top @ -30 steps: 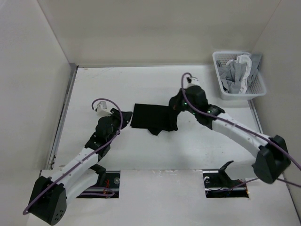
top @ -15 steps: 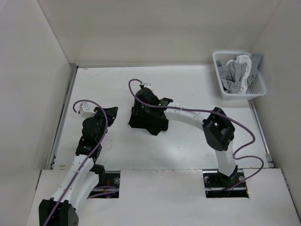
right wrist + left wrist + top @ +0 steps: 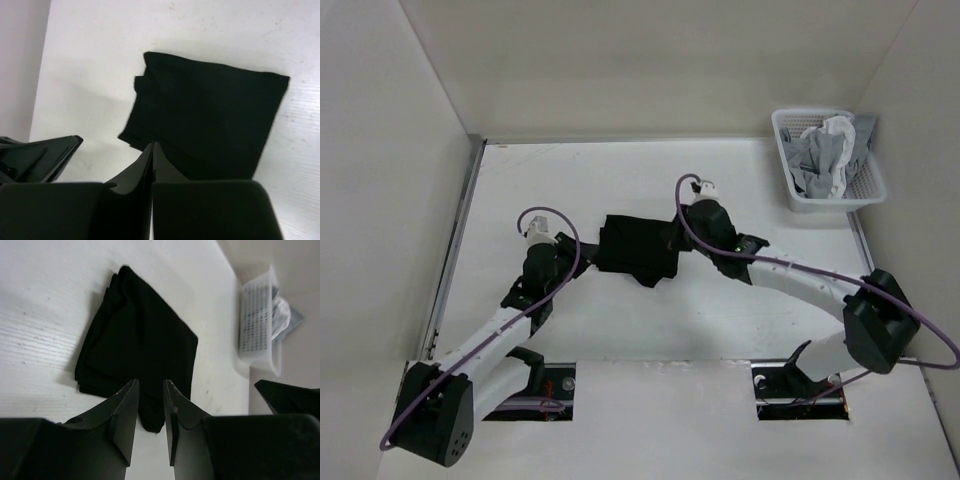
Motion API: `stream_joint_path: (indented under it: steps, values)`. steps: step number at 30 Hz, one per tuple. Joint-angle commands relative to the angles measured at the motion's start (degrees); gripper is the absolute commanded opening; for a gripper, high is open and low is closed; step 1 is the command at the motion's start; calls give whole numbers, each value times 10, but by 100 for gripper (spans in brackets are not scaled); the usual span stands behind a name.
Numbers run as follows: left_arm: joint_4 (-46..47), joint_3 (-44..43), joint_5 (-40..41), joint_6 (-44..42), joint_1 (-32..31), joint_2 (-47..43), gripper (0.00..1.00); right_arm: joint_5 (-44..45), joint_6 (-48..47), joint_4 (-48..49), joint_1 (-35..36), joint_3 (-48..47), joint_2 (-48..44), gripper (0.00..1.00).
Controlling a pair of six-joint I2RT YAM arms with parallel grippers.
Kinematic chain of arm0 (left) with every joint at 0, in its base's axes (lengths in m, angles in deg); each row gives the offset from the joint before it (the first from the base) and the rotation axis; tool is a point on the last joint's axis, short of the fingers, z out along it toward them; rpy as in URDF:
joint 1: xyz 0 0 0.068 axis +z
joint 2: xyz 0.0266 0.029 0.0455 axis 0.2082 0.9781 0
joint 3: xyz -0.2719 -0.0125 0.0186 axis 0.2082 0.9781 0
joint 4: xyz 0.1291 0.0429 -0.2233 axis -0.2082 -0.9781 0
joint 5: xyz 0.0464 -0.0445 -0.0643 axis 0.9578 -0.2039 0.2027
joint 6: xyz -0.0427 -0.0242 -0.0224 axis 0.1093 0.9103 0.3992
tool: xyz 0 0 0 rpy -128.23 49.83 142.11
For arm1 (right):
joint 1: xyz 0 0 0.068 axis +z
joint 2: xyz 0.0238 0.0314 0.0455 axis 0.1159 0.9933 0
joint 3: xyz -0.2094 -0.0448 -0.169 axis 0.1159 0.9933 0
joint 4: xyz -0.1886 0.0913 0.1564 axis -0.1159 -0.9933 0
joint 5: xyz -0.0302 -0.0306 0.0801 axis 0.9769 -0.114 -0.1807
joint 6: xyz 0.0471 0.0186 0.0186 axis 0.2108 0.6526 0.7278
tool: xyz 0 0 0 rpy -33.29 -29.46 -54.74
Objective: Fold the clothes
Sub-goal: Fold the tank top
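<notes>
The black T-shirt (image 3: 638, 250) lies mid-worktop (image 3: 520, 180) as a compact layered rectangle. One loose corner pokes out along its near edge, so the folding looks nearly done. The left end effector (image 3: 150, 385) hangs just beside the shirt's left edge, jaws partly apart and empty. The right end effector (image 3: 152, 148) hangs at the right edge, jaws pressed together on nothing. The likely next move is to pinch that stray corner and tuck it in without disturbing the stacked layers.

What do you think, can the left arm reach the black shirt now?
Probably yes. The left pincer is right at the edge of the folded black shirt, jaws apart, nothing blocking it. The right pincer sits shut at the opposite side, out of the way.
</notes>
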Motion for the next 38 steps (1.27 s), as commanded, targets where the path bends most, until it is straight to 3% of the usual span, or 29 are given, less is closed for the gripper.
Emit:
stream_joint_path:
  steps: [1,3,8,12,18,38]
  values:
    - [28,-9,29,-46,-25,-5,24,31,-41,81,4,89,-70,1]
    - [-6,3,58,-61,-20,-30,25,46,-51,113,-18,153,-130,11]
    - [-73,33,118,-92,3,-83,37,62,-46,180,-94,252,-214,47]
    - [-109,25,117,-108,45,-71,46,62,-31,214,-150,258,-212,61]
    - [-147,-4,114,-117,78,-34,53,67,-16,317,-200,317,-181,63]
    - [-128,-39,91,-124,71,17,53,27,4,316,-223,336,-179,65]
